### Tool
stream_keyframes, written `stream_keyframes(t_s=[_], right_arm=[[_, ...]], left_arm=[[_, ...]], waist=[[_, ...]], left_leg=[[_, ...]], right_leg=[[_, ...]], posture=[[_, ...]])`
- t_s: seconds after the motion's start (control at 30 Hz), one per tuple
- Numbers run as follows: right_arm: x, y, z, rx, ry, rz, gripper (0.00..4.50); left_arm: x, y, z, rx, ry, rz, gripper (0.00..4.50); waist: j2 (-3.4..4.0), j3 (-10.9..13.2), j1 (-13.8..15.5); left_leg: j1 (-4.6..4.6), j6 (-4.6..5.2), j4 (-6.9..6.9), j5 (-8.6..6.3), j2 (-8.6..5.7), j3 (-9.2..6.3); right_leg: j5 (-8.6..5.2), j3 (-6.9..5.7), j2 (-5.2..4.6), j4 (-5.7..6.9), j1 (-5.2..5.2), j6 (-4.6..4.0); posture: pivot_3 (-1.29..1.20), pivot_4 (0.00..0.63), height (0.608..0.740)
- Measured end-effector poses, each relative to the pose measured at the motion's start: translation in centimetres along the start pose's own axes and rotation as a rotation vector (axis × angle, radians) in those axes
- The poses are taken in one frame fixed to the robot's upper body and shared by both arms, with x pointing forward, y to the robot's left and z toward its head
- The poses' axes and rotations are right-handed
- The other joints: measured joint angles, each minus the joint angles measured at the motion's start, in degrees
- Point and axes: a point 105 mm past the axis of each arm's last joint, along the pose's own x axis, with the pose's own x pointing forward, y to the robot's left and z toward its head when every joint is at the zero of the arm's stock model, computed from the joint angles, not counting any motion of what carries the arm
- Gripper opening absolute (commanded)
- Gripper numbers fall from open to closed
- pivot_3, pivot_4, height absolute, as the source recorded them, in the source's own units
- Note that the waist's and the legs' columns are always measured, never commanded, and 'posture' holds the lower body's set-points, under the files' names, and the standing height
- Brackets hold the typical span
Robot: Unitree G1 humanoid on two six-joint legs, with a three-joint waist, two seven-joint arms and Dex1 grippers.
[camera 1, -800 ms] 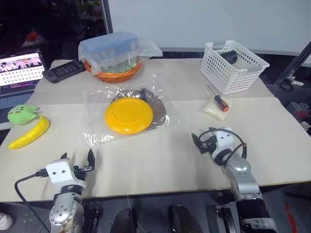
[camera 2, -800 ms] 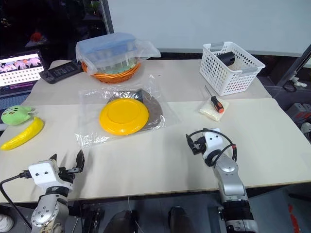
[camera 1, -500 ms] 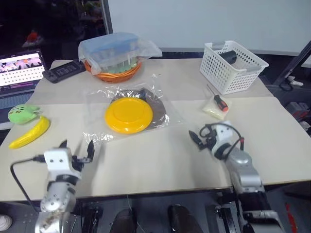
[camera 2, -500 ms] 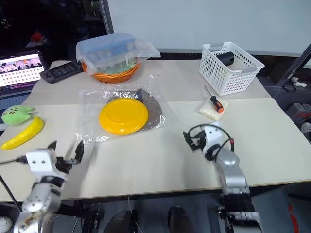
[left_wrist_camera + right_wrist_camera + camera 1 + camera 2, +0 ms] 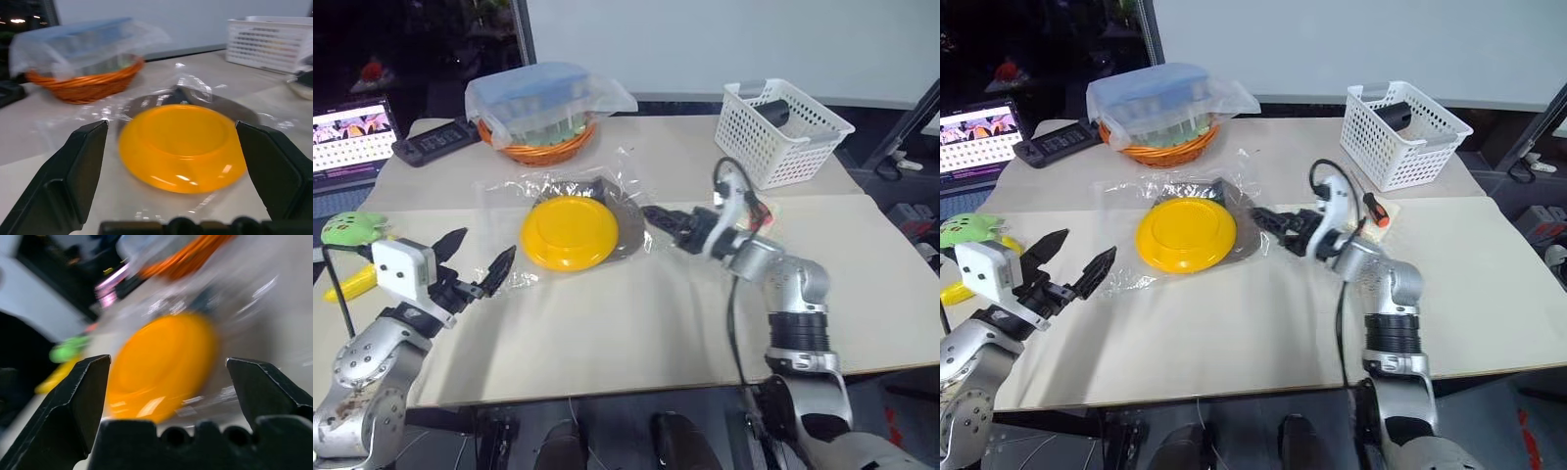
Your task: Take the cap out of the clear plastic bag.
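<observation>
The cap (image 5: 628, 217) lies inside the clear plastic bag (image 5: 509, 211) under the yellow disc (image 5: 571, 231); the head views show its brown edge right of the disc, while the left wrist view adds the orange basket (image 5: 88, 84) behind the disc. Since the earlier frames, the right gripper (image 5: 662, 219) has swung up to the bag's right edge and the left gripper (image 5: 475, 264) has risen near its left corner. Both stand wide apart, holding nothing.

Clear plastic bag (image 5: 509, 211) under yellow disc (image 5: 571, 232), between two spread hands.
</observation>
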Motion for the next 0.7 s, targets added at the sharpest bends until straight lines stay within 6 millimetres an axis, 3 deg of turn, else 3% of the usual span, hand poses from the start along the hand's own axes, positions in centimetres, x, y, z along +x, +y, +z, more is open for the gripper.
stream_keyframes(t_s=[0.23,0.43,0.7], right_arm=[[0.7,-0.4,-2.0,0.315,0.080,0.015,4.50],[2.2,0.0,-3.6,0.373,0.119,0.045,4.50],[5.2,-1.2,-6.1,0.407,0.150,0.022,4.50]], left_arm=[[-2.6,-1.7,-0.2,-0.119,0.111,-0.141,4.48],[-4.6,-1.1,0.1,-0.124,0.207,-0.186,4.48],[-4.5,-0.6,1.6,-0.127,0.190,-0.192,4.48]], waist=[[0.00,0.00,0.03],[0.02,0.01,-1.21],[0.04,0.02,-1.40]], left_leg=[[-0.10,0.00,0.01,0.00,-0.06,-0.06],[-0.04,0.00,0.01,0.00,-0.01,-0.22],[-0.08,-0.01,0.00,0.00,-0.02,-0.25]], right_leg=[[-0.03,-0.10,-0.09,-0.12,-0.01,-0.03],[-0.26,-0.23,-0.04,-0.08,0.01,-0.24],[-0.15,-0.27,-0.05,-0.10,0.02,-0.30]], posture=[[0.00,0.150,0.740],[0.00,0.150,0.740],[0.00,0.150,0.740]])
